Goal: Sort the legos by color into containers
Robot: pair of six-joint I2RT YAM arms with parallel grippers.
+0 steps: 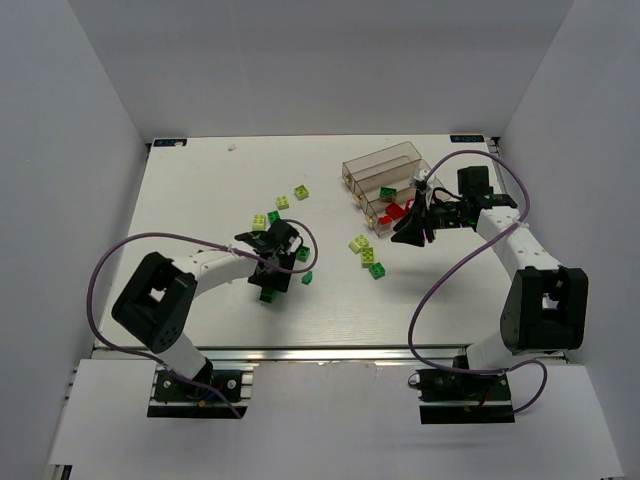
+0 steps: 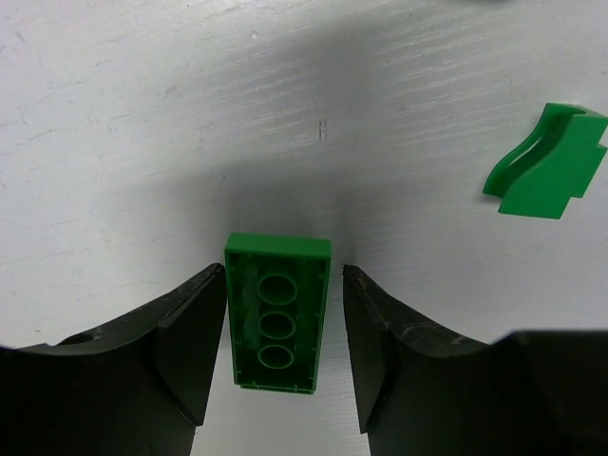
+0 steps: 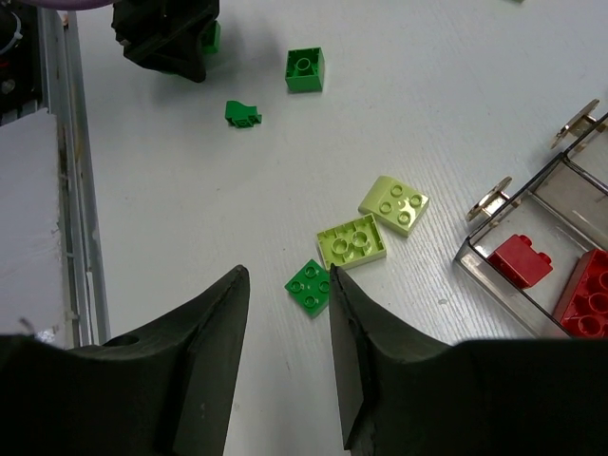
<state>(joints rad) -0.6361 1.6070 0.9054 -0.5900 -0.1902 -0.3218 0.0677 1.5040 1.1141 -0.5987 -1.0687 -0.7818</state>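
A dark green brick (image 2: 276, 313) lies upside down on the table between my left gripper's (image 2: 283, 271) open fingers; the left finger is at its side and a thin gap shows on the right. In the top view this brick (image 1: 269, 295) is at the left gripper (image 1: 270, 280). My right gripper (image 1: 410, 235) is open and empty, hovering beside the clear containers (image 1: 385, 160). Below it lie a small dark green plate (image 3: 309, 285) and two pale yellow-green bricks (image 3: 352, 241). Red bricks (image 3: 521, 259) lie in the nearest bin (image 3: 475, 255), and a green one (image 1: 387, 191) in the middle bin.
A curved green piece (image 2: 546, 161) lies right of the left gripper. More green and yellow-green bricks (image 1: 283, 202) are scattered at mid-table behind the left gripper. White walls close in the table on three sides. A metal rail (image 3: 71, 190) runs along the near edge.
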